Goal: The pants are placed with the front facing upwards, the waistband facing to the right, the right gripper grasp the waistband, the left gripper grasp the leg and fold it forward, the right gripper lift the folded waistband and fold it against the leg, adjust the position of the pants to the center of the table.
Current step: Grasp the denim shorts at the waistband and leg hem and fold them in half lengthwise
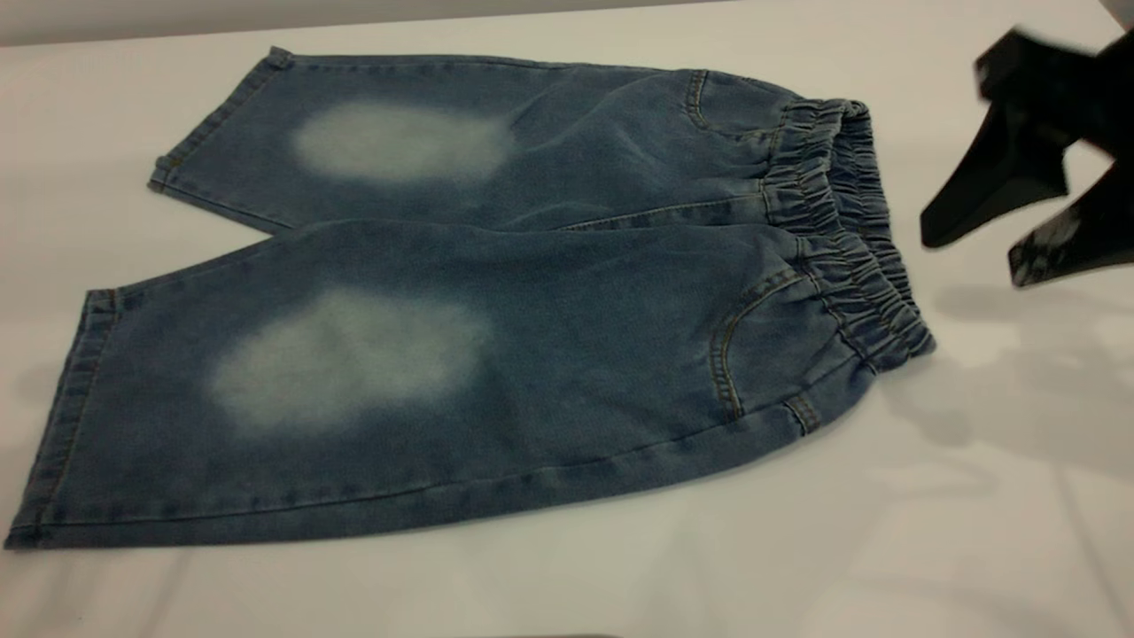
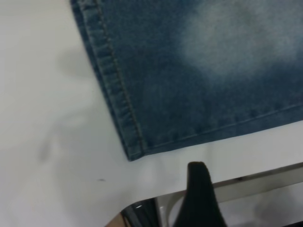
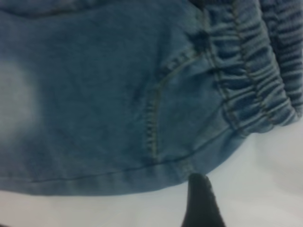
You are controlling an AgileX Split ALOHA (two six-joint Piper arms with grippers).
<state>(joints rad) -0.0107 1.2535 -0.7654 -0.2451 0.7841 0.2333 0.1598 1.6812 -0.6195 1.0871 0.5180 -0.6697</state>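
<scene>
The blue denim pants [image 1: 532, 354] lie flat on the white table [image 1: 886, 532], front up, both legs pointing left. Their ruched waistband [image 1: 842, 221] is at the right. My right gripper [image 1: 974, 257] hovers open just right of the waistband, holding nothing and not touching it. In the right wrist view one of its fingers [image 3: 201, 203] stands over bare table beside the near pocket corner, below the waistband [image 3: 255, 71]. In the left wrist view one black finger [image 2: 199, 194] of the left gripper stands alone, near the hem corner [image 2: 135, 151] of the near leg and apart from it.
The table's front edge [image 2: 246, 177] runs close behind the left finger. Shadows of the arms fall on the table [image 1: 1019, 399] right of the pants. Bare tabletop surrounds the pants on all sides.
</scene>
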